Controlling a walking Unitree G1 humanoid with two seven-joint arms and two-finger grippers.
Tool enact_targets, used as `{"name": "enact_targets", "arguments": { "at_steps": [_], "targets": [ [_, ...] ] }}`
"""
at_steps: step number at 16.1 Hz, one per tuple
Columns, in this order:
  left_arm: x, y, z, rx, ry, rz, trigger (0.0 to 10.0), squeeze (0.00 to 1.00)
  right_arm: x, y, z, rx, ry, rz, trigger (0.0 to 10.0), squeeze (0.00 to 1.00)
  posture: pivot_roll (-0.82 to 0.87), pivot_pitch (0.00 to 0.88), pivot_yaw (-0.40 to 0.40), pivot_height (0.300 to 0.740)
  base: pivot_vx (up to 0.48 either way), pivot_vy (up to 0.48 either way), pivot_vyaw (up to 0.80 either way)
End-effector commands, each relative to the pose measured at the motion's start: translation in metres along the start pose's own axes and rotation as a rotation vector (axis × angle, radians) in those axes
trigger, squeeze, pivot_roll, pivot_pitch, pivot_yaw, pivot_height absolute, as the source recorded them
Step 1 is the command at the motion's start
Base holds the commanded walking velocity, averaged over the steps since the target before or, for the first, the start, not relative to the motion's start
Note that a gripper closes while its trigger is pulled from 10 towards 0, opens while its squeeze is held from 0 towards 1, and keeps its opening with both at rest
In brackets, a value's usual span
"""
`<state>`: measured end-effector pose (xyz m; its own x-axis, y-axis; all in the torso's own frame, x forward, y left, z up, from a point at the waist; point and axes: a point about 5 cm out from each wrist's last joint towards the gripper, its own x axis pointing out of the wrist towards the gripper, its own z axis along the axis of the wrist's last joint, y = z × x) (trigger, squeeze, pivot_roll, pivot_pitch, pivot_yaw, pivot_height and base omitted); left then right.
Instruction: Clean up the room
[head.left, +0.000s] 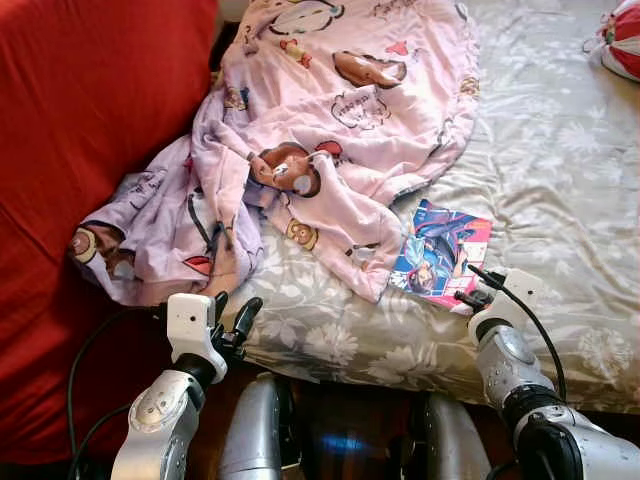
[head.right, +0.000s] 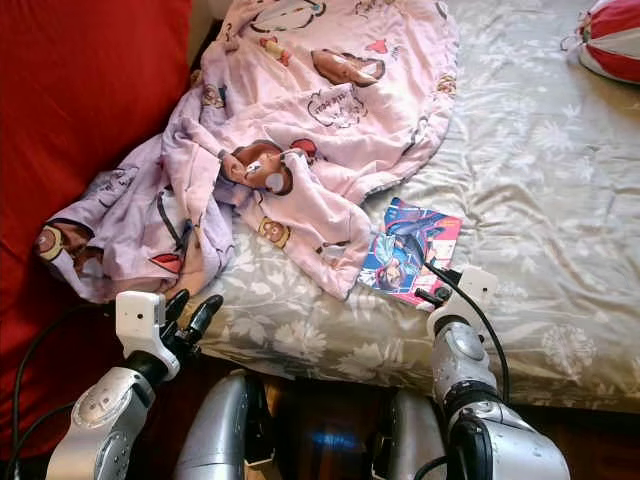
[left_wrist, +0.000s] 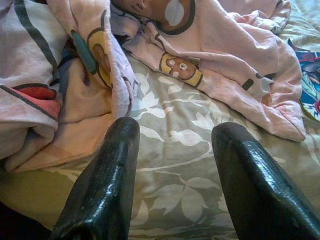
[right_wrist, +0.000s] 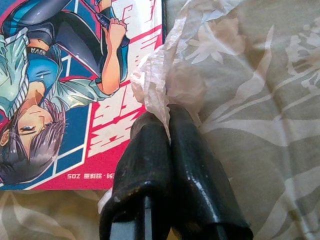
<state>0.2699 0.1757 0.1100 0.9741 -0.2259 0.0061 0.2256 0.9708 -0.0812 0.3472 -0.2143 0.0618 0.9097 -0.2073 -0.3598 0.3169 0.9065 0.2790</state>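
A pink cartoon-bear blanket (head.left: 330, 120) lies crumpled across the left part of a bed with a grey floral sheet (head.left: 560, 180). Beside the blanket's lower corner lies a colourful comic book (head.left: 440, 250). My right gripper (head.left: 470, 285) rests at the book's near right corner. In the right wrist view it (right_wrist: 159, 117) is shut on a thin, crumpled whitish wrapper (right_wrist: 170, 65) lying next to the comic book (right_wrist: 65, 75). My left gripper (head.left: 232, 305) stands open at the bed's front edge, just short of the blanket (left_wrist: 225, 60), with nothing between its fingers (left_wrist: 120, 145).
A large red cushion or sofa side (head.left: 80, 120) rises along the bed's left. A red and white ball-like thing (head.left: 622, 40) sits at the far right corner of the bed. Bare sheet spreads over the bed's right half.
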Motion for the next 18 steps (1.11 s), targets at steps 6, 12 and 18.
{"name": "enact_targets", "arguments": {
  "at_steps": [6,12,18],
  "targets": [
    [0.005,0.005,-0.015,-0.015,0.031,0.012,10.0,0.0,-0.004,-0.012,-0.007,0.022,-0.031,-0.063,0.0,0.0,0.13,0.109,0.048,0.601,0.0,0.0,0.0],
    [0.026,0.004,-0.016,-0.029,0.001,0.03,10.0,0.0,-0.011,-0.015,0.018,-0.077,-0.29,-0.064,0.0,0.0,0.07,0.087,0.04,0.601,0.0,0.0,0.0],
    [0.022,0.014,-0.03,-0.061,0.019,0.093,10.0,0.0,-0.054,-0.005,-0.054,-0.22,-0.258,0.083,10.0,0.0,0.04,0.0,0.029,0.601,0.0,0.0,0.0]
  ]
}}
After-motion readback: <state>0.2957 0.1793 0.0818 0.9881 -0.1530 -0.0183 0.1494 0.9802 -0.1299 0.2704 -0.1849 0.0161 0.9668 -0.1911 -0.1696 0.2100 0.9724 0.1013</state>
